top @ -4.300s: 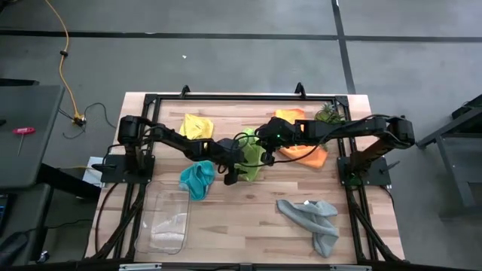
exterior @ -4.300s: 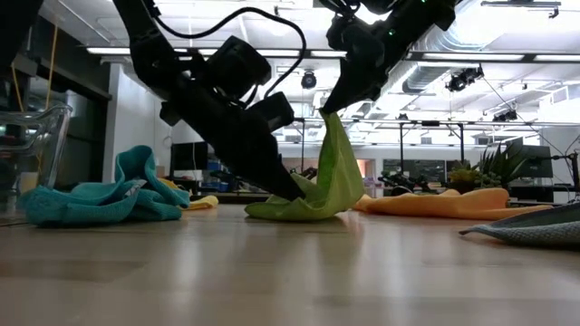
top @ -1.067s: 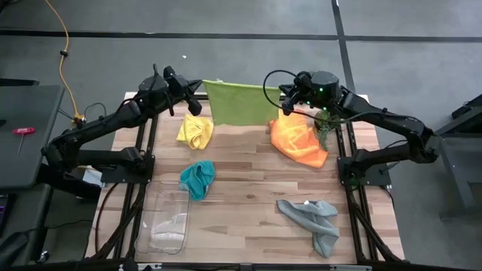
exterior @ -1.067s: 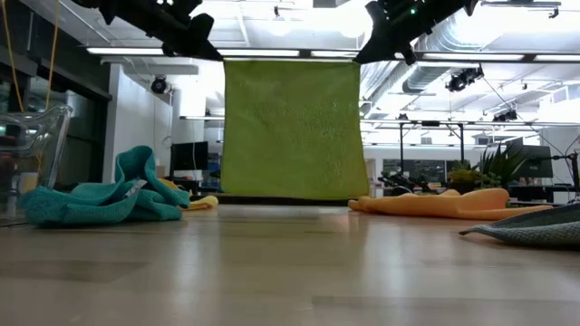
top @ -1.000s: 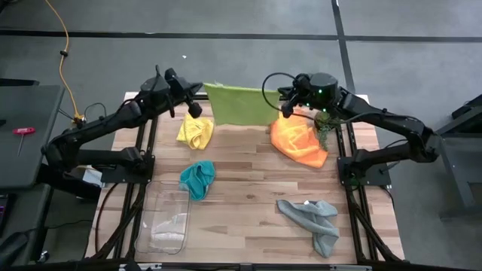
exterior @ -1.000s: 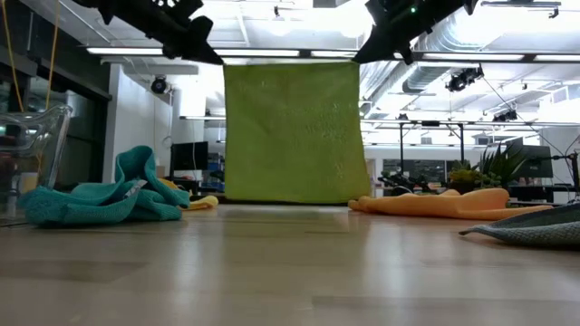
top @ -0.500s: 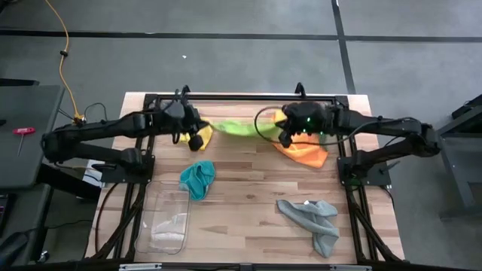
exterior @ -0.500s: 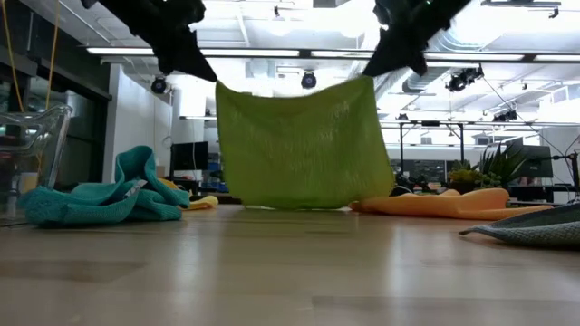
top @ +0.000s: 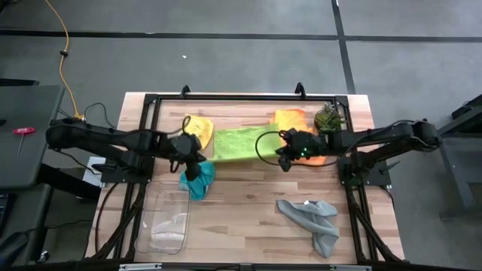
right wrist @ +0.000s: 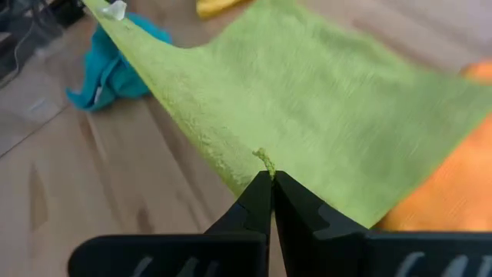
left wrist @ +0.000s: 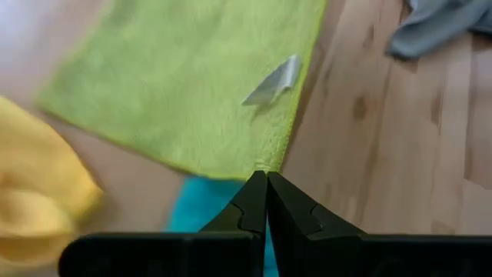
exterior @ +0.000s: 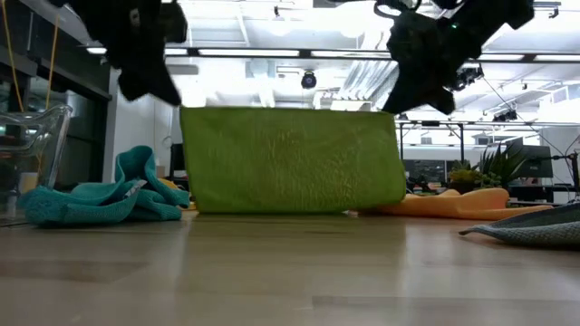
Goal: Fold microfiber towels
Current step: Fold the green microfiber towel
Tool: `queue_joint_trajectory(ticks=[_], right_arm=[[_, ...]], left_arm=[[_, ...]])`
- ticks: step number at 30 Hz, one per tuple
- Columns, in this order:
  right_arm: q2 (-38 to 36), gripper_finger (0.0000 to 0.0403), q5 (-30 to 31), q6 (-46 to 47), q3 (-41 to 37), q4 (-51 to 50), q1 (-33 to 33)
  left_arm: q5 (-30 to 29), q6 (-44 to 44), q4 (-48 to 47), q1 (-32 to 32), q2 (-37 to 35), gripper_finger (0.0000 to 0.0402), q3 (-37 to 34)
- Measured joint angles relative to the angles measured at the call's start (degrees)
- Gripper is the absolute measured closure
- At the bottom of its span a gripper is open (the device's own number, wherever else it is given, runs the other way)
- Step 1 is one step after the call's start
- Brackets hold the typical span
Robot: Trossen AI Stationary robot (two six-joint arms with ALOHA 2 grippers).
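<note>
Dropped way down from a second ago: back then held up high as a tall hanging sheet, now pulled low and toward the front, stretched wide just above the boards. Same grip on both corners throughout.

Left gripper (top: pixel 197 158) pinched tight on one near corner of the lime green towel (top: pixel 239 143), fingers pressed together with the hem caught at the tips, clear in the left wrist view (left wrist: pixel 265 178). Right gripper (top: pixel 284 159) same deal on the other near corner, jaws closed on a little tuft of green (right wrist: pixel 264 175). Towel spread between them, roughly dead centre of the table (top: pixel 248 211), far edge running toward 12 o'clock.

Low view: looks like a flat green wall (exterior: pixel 292 161) with the bottom edge at the wood, no way to tell from there how much lies flat. High view settles that, showing most of it draped out toward the back.

Left wrist view catches a small white tag (left wrist: pixel 273 81) on the green surface, hidden in the top-down shot.

Around it: yellow towel (top: pixel 197 124) at 10 o'clock, orange towel (top: pixel 292 119) at 2, teal towel (top: pixel 199 181) at 8 right under the left gripper, grey towel (top: pixel 312 218) at 5. Plant (top: pixel 328 117) past the orange one, clear tray (top: pixel 167 222) at 7.
</note>
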Motion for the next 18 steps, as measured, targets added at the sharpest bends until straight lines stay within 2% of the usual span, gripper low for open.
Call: queue_joint_trajectory(ticks=[7, 18], right_arm=[[0.99, 0.0403, -0.95, 7.47, -1.11, 0.09, 5.72], [5.11, 0.0403, -2.18, 18.09, -1.11, 0.68, 12.88]], left_arm=[[-0.11, -9.96, 9.06, -3.88, 2.19, 0.0401, -4.92], [3.05, -17.39, 9.34, -9.82, 5.50, 0.0401, -5.00]])
